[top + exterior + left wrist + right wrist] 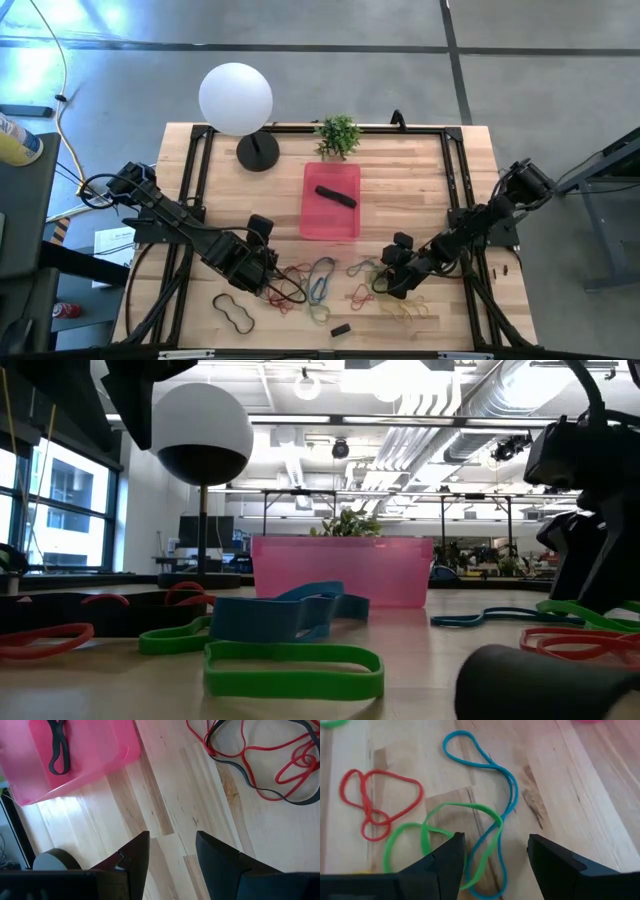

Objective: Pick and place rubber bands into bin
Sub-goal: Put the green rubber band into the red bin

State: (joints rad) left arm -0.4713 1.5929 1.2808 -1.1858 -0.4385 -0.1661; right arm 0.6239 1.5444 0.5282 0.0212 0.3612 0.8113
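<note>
Pale, streaky wooden planks are making up the surface (420, 180), framed by dark metal rails. Toward its front left corner a floppy black loop (236, 312) is lying flat in a wavy outline, a shape only the high view is showing. Just beside it the left hand (268, 270) is hovering well above the table, its two dark fingers (131, 862) standing apart with bare wood between them and nothing gripped. Its wrist view is revealing thin red bands (280, 765) tangled with a dark one, and is looking into the bin.

Back from there, a matte white globe lamp (236, 97) is standing on a round black base near the far edge, with a small green plant (338, 134) beside it. At mid-surface the bin (312, 222), a shallow tray of translucent pink plastic, is holding one black band (336, 196). Only the low view is showing its see-through wall (343, 570), with flat blue (285, 617) and green bands (293, 667) lying in front.

Near the front edge the rubber bands (322, 285) are lying scattered in many colours, and a small solid black block (341, 328) is sitting beside them. Further right, the right hand (392, 275) is hanging over thin, glossy green (442, 832), blue (490, 790) and red loops (375, 802), its fingers (447, 865) spread partway and clamped on nothing.
</note>
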